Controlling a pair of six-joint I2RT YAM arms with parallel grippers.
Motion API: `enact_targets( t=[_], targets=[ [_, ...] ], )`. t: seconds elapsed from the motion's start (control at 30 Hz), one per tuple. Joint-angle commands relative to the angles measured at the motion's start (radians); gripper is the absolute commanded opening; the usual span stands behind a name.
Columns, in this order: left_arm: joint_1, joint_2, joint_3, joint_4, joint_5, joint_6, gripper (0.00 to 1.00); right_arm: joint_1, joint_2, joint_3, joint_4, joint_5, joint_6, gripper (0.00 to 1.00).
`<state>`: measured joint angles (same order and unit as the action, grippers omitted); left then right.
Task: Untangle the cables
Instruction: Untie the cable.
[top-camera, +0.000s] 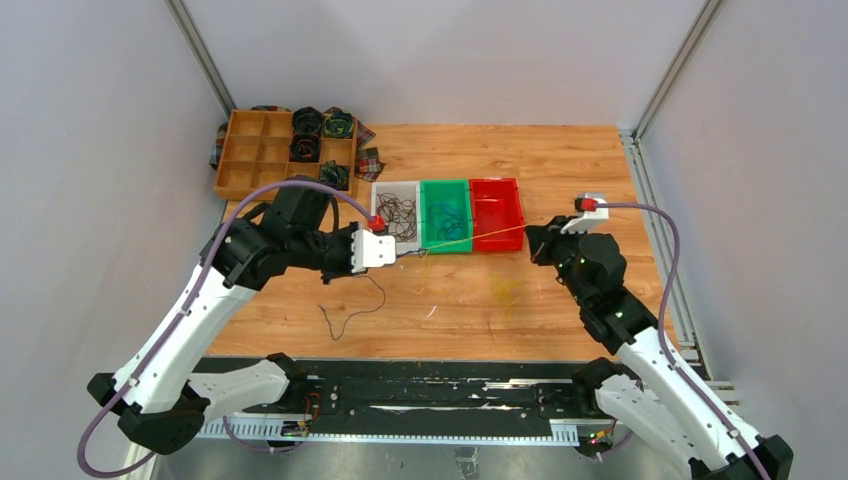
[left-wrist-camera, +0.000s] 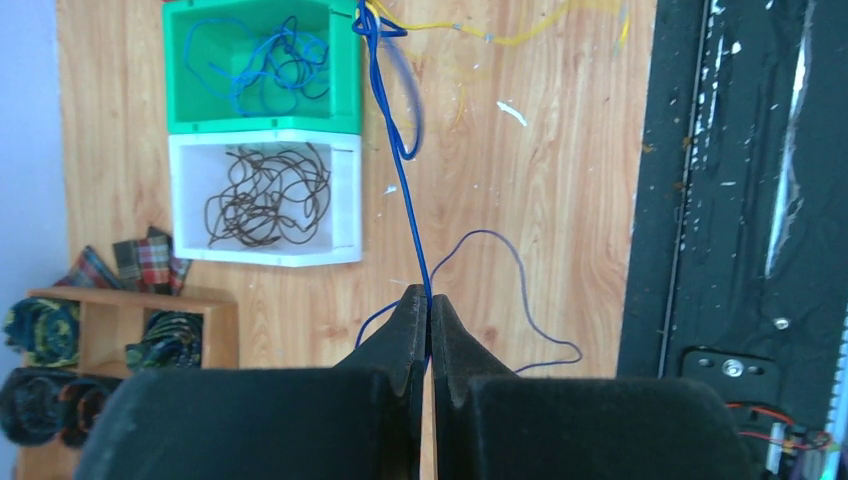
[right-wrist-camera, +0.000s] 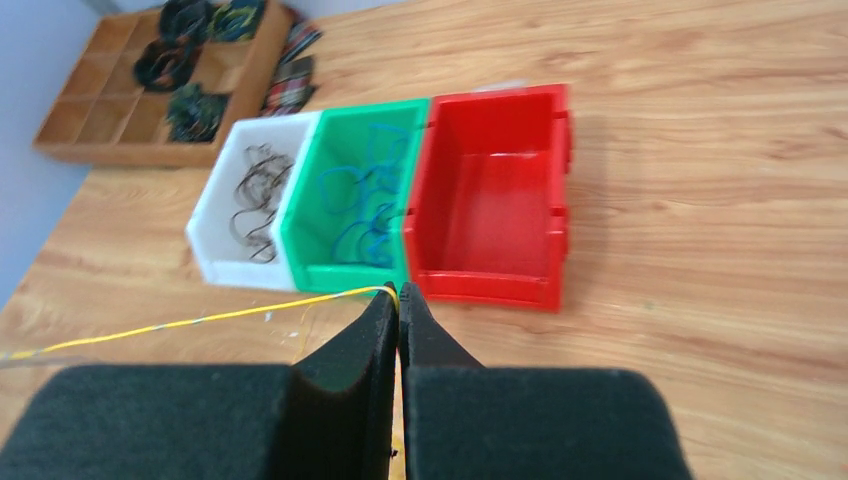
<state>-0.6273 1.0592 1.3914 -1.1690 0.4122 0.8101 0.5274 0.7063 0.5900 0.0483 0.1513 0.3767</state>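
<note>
Supervisor: Claws first. What have you got?

Operator: I see the left claw (left-wrist-camera: 429, 300) pinched closed on a blue cable (left-wrist-camera: 405, 190), fingertips pressed together with the strand running out between them. The right claw (right-wrist-camera: 398, 292) is clamped just as tight on a yellow cable (right-wrist-camera: 200, 320), gripping it partway along.

Supervisor: Where do the two strands go?

Operator: From my left claw the blue cable runs toward the near corner of the green bin (left-wrist-camera: 260, 122). There it doubles into a few loops and meets the yellow cable. Its loose tail curls on the counter (top-camera: 560, 300) beside the claw. The yellow cable is drawn in a nearly straight line between the two claws, passing the near walls of the green bin and the red bin (right-wrist-camera: 490, 285).

Supervisor: And the other cables?

Operator: I count a tangle of dark brown cables (left-wrist-camera: 265, 195) in the white bin (left-wrist-camera: 260, 255) and more blue cables (left-wrist-camera: 265, 60) in the green bin. The three bins stand touching in a row: white, green, red, left to right. Behind them, to the left, a wooden tray (top-camera: 245, 150) holds rolled fabric coils (top-camera: 306, 122).

Supervisor: Any labels or brand marks?

Operator: None that I can read from these views.
</note>
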Motion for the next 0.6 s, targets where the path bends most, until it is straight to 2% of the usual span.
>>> enact_targets(
  t=[0.0,0.1,0.13,0.27,0.33,0.4,0.47,0.5,0.57],
  targets=[
    [-0.005,-0.045,0.014,-0.109,-0.121,0.073,0.01,-0.150,-0.045,0.020,-0.121,0.185,0.054,0.01],
    [-0.005,-0.054,0.020,-0.116,-0.150,0.100,0.01,-0.194,-0.049,0.029,-0.149,0.175,0.060,0.01],
    [-0.005,-0.053,0.023,-0.116,-0.155,0.104,0.01,-0.196,-0.050,0.026,-0.137,0.129,0.048,0.01],
    [-0.005,-0.034,0.044,-0.115,-0.044,0.078,0.01,-0.195,-0.007,-0.009,0.025,-0.249,0.002,0.01],
    [-0.004,-0.012,0.056,-0.114,0.046,0.071,0.01,-0.193,0.053,-0.013,0.094,-0.462,0.008,0.07],
    [-0.004,0.015,0.075,-0.113,0.108,0.075,0.01,-0.153,0.098,-0.006,0.081,-0.552,0.004,0.19],
    [-0.005,0.050,0.100,-0.112,0.135,0.083,0.01,-0.074,0.114,-0.023,0.085,-0.534,-0.030,0.26],
    [-0.005,0.067,0.112,-0.107,0.138,0.083,0.01,-0.028,0.121,-0.035,0.092,-0.520,-0.051,0.34],
    [-0.005,0.100,0.138,-0.103,0.141,0.086,0.01,0.058,0.145,-0.035,0.083,-0.470,-0.086,0.41]
  ],
)
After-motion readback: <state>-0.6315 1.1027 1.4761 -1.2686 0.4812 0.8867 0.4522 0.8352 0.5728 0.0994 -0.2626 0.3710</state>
